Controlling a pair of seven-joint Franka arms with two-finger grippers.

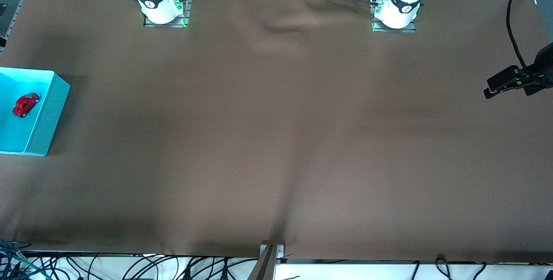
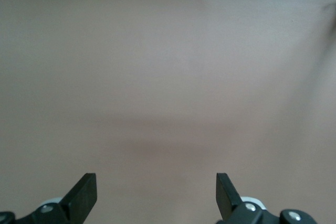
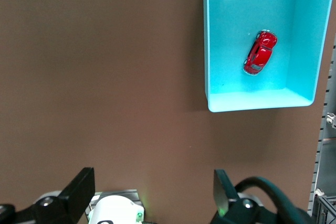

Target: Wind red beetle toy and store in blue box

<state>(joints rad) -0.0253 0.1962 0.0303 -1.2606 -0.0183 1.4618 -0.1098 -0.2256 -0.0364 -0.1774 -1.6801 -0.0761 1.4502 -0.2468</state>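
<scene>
The left pincer [image 2: 156, 195] hung with its two dark fingers [image 2: 84, 195] spread wide apart and nothing between them, above bare brown cloth on the bench [image 2: 168, 77]. In the front view that pincer [image 1: 503, 83] showed at about three o'clock, over the left arm's end of the bench, away from any object.

The right pincer [image 3: 152, 198] likewise stood apart and empty, high over the cloth near its own arm's base. It does not show in the front view.

From the right pincer outward, the blue box [image 3: 207, 51] lay at roughly one o'clock in the right wrist view. It was a lidless rectangular bin with a bright cyan inside, resting flat on the cloth. Inside it, on the floor of the bin, lay the red beetle toy [image 3: 260, 52], standing on its wheels, set at a slant to the walls and touching none of them.

In the front view the blue box [image 1: 47, 116] sat at nine o'clock, at the right arm's end of the bench [image 1: 276, 141], partly cut off by the picture's edge. The red beetle toy [image 1: 25, 104] lay within it as the only thing in the bin. Both pincers were well apart from box and toy.
</scene>
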